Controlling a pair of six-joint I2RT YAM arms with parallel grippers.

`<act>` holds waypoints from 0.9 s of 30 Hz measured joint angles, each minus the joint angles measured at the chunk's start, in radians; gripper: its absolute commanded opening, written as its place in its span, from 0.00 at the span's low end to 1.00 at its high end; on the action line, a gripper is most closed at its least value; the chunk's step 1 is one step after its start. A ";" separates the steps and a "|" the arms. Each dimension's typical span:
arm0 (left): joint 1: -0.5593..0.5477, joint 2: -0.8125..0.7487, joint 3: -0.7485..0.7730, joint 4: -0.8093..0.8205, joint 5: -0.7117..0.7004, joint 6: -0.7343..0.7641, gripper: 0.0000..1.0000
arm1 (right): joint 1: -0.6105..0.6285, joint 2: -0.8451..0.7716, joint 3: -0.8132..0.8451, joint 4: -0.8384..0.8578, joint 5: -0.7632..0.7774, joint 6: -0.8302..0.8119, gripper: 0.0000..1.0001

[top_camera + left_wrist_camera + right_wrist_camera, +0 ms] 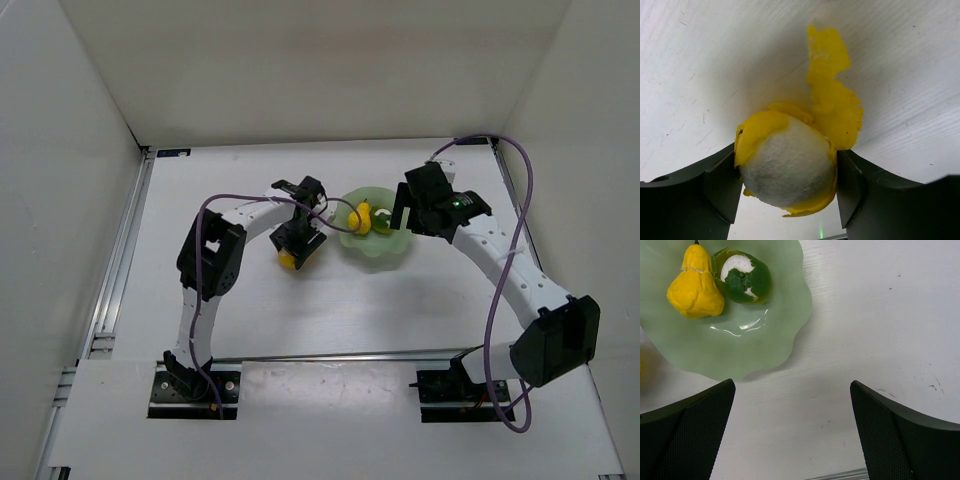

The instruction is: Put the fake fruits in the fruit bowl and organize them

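My left gripper (297,247) is shut on the yellow piece with a curved tail and white patch (790,165), a little left of the fruit bowl (377,256). The piece also shows in the top view (288,261). The pale green wavy-rimmed bowl (755,347) holds the yellow pear (694,287) and a green oval lemon with a white worn patch (747,280), side by side. In the top view the pear (362,216) and lemon (383,227) lie in the bowl's middle. My right gripper (792,427) is open and empty over bare table just beside the bowl's rim, and it shows at the bowl's right edge in the top view (403,215).
White walls enclose the white table (300,320) on three sides. Metal rails run along the left edge (118,260) and the near edge. A purple cable (525,180) loops from each arm.
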 measured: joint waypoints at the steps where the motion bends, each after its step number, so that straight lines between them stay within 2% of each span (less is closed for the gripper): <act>1: 0.000 -0.002 0.000 0.000 0.007 0.000 0.41 | 0.000 -0.002 -0.001 0.001 0.002 0.006 1.00; 3: 0.000 -0.010 0.000 -0.003 0.011 0.001 0.32 | 0.000 -0.008 -0.006 0.004 0.005 0.016 1.00; 7: -0.001 -0.047 0.030 -0.047 -0.024 0.004 0.32 | 0.000 -0.020 -0.029 0.005 0.014 0.033 1.00; 13: -0.029 -0.129 0.200 -0.044 -0.112 0.004 0.34 | -0.012 -0.062 -0.094 0.000 0.058 0.080 1.00; 17: -0.089 -0.151 0.322 0.025 -0.095 0.007 0.40 | -0.040 -0.081 -0.110 -0.029 0.109 0.135 1.00; 20: -0.140 -0.108 0.422 0.061 -0.039 0.007 0.44 | -0.063 -0.121 -0.118 -0.061 0.166 0.188 1.00; 26: -0.209 0.054 0.534 0.106 0.033 0.010 0.53 | -0.130 -0.343 -0.196 -0.094 0.264 0.253 1.00; 27: -0.216 0.077 0.538 0.108 0.042 0.013 0.63 | -0.142 -0.383 -0.208 -0.097 0.277 0.256 1.00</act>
